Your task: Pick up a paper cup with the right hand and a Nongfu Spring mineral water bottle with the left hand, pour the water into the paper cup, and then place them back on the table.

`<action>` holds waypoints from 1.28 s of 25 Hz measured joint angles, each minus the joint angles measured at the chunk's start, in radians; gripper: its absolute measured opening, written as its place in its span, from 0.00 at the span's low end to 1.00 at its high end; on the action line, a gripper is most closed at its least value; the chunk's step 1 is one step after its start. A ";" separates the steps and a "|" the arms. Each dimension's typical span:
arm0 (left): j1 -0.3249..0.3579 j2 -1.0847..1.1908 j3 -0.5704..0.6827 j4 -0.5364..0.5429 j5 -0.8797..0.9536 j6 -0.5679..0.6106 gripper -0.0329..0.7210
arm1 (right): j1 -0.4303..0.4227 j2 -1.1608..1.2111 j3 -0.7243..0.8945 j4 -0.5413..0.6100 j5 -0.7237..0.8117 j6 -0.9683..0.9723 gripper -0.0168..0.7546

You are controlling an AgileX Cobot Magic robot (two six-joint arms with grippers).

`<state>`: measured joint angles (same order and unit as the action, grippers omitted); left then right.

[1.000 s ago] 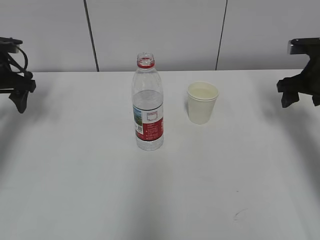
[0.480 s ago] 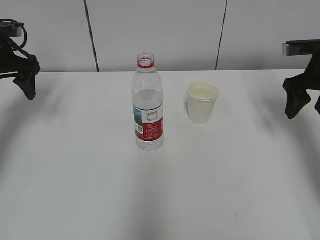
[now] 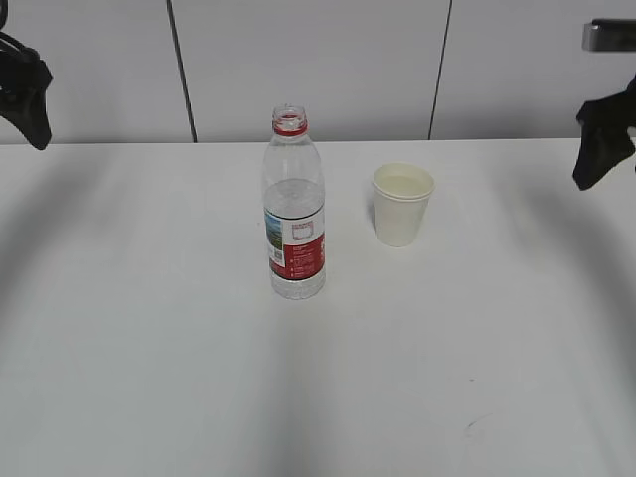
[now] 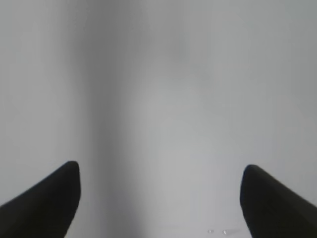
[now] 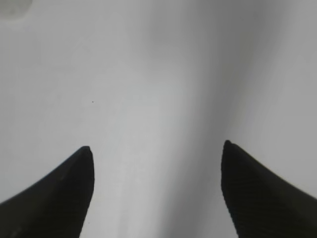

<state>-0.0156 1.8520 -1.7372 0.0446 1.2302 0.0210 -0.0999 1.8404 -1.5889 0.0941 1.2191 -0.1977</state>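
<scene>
Both sets of fingers are spread wide and hold nothing. In my left wrist view the two dark fingertips [image 4: 44, 203] sit at the bottom corners with bare white table [image 4: 158, 99] between them; in my right wrist view the fingertips [image 5: 59, 188] stand just as far apart over the same plain surface. My left gripper [image 3: 28, 94] hangs above the table's far left edge, and my right gripper [image 3: 601, 149] hangs at the far right edge, both well apart from the bottle and cup.

The bottle [image 3: 294, 209] stands upright near the middle of the table, toward the back, uncapped, with a red neck ring and water up to about its shoulder. Its label is red and white with a small green landscape; the print is too small for me to read any brand. The cup [image 3: 402, 204] stands upright just to the right of the bottle, not touching it, slightly nearer the back edge.

Open white tabletop runs on both sides between the grippers and these two things, and the whole front half is bare apart from a faint dark scuff [image 3: 475, 425] near the front right.
</scene>
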 joint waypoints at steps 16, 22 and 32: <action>0.000 -0.480 0.444 -0.038 0.007 0.001 0.82 | 0.000 -0.405 0.198 0.037 0.011 -0.002 0.78; 0.000 -0.643 0.589 -0.062 0.009 0.003 0.81 | 0.000 -0.520 0.364 0.037 0.013 -0.003 0.78; 0.000 -0.901 0.838 -0.015 0.011 0.004 0.79 | 0.000 -0.698 0.557 0.037 0.013 -0.023 0.78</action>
<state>-0.0156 0.9509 -0.8989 0.0296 1.2413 0.0250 -0.0999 1.1423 -1.0315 0.1311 1.2324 -0.2203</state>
